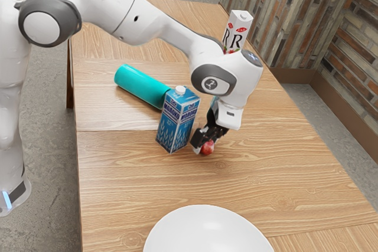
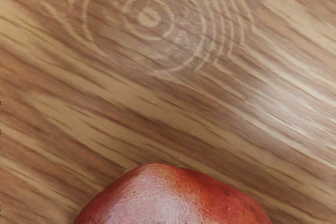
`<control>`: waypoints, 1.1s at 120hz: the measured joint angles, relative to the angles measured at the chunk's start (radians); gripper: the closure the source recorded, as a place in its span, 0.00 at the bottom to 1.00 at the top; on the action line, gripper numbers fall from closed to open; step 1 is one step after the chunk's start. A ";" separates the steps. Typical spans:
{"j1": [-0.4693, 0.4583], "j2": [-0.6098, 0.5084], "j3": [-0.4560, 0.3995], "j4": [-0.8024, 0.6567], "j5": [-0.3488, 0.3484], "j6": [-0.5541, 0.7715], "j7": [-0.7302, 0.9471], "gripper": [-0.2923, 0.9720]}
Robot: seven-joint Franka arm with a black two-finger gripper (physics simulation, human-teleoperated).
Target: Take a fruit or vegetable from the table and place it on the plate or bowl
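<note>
Item under inspection: one small red fruit point(image 1: 208, 149), lying low at the desk point(image 1: 283, 169) surface just beside the blue milk carton point(image 1: 177, 119), on the side toward the exterior view's right. The gripper point(image 1: 205, 143) is down directly over the fruit and around its upper part. Whether it is clamped on the fruit or merely standing about it cannot be told from these views. In the wrist view the fruit point(image 2: 173, 198) shows a rounded, glossy, mottled red skin with bare wood grain beyond it. Assessment: the fruit is judged light, firm and smooth-skinned, so it may roll or slip under an off-centre squeeze. The soundest hold would be across its widest part, with moderate force to avoid bruising. The carton stands close enough that it could be nudged during a lift. The white plate point(image 1: 201, 228) lies at the near edge of the desk, well apart from the fruit, with open surface between. Also noted, away from the work: a teal cylinder point(image 1: 142, 84) lying behind the blue carton and a tall white carton point(image 1: 238, 32) behind the arm.
</note>
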 joint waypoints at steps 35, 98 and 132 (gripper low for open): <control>-0.001 -0.026 -0.001 0.051 0.005 -0.005 -0.009 0.49; -0.042 -0.193 -0.523 0.145 -0.116 -0.113 -0.034 0.50; -0.239 0.285 -0.583 0.547 0.092 -0.146 -0.090 0.50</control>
